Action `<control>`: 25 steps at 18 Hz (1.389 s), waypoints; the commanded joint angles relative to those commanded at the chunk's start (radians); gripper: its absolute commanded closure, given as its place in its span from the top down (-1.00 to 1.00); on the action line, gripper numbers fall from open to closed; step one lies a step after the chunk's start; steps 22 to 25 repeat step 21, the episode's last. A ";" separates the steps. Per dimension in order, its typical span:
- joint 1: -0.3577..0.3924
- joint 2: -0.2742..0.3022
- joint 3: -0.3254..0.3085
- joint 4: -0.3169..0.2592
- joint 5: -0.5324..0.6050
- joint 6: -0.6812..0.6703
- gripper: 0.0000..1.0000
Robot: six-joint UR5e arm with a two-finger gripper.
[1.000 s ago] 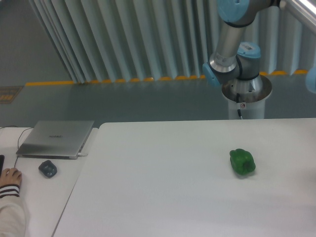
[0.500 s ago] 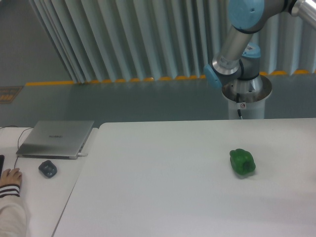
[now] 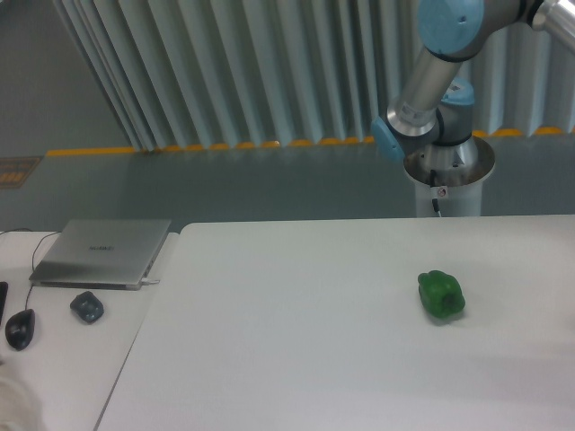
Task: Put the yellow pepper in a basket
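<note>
At the far left, on the grey side desk (image 3: pixel 63 359), sit a closed laptop (image 3: pixel 101 252), a small dark lump (image 3: pixel 87 307) that is probably some gadget, though it is too small to name, and a black mouse (image 3: pixel 18 329); a second ago a person's fingers lay where the mouse now shows, and only a pale blur is left at the bottom corner. The white desk (image 3: pixel 287 350) carries one thing, the green pepper (image 3: pixel 440 294), resting where it was in both earlier pictures. Neither the yellow pepper nor any basket is in view, so both lie somewhere outside the frame, presumably off to the right. Above and behind the white desk stands the arm (image 3: pixel 431 85) on its pedestal (image 3: pixel 447 184); its hand is out of frame, so I cannot tell whether the fingers are apart or together. Over the last second the upper arm has swung rightward and has hardly shifted since half a second ago. To do this step well, it should keep away from the green pepper, come down square over the yellow one's lobed body rather than its stem, and close gently, as glossy skin may slip.
</note>
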 joint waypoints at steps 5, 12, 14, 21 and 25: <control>-0.055 0.018 -0.017 -0.005 0.078 -0.009 1.00; -0.155 0.090 -0.035 -0.164 0.098 -0.011 1.00; -0.201 0.112 -0.037 -0.250 0.089 -0.024 1.00; -0.259 0.198 -0.060 -0.481 -0.090 -0.107 1.00; -0.259 0.198 -0.060 -0.481 -0.090 -0.107 1.00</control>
